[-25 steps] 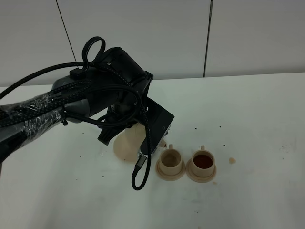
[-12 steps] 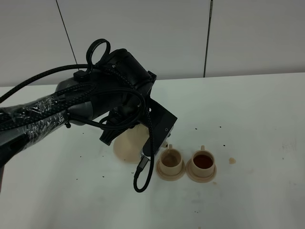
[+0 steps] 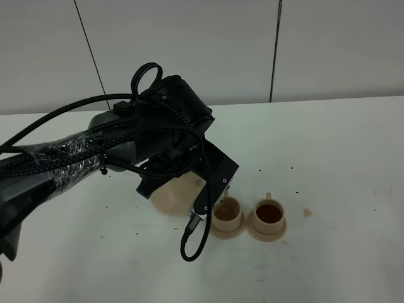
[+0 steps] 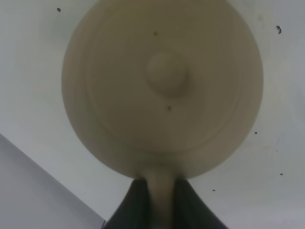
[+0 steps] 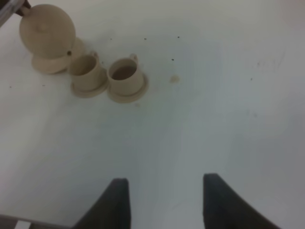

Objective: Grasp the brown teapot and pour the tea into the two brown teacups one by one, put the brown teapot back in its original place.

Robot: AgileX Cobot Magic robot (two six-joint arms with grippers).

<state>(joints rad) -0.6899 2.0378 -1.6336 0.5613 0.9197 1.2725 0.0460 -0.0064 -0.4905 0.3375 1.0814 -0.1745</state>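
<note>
The brown teapot (image 4: 162, 86) fills the left wrist view from above, and my left gripper (image 4: 161, 191) is shut on its loop handle. In the right wrist view the teapot (image 5: 46, 31) hangs tilted above its wide saucer, the original place (image 5: 45, 67), with its spout over the nearer of the two brown teacups (image 5: 88, 71). That cup (image 3: 226, 216) looks pale inside. The other cup (image 3: 269, 214) holds dark tea. In the high view my left arm hides most of the teapot. My right gripper (image 5: 164, 191) is open and empty, well away from the cups.
A small tan drip stain (image 3: 307, 213) lies on the white table (image 3: 341, 158) to the right of the cups, and dark specks are scattered around them. A black cable loop (image 3: 192, 243) hangs from the left arm just in front of the left cup's saucer.
The left arm has shifted right and a little forward with the teapot. It now overlaps the left cup's edge in the high view.
</note>
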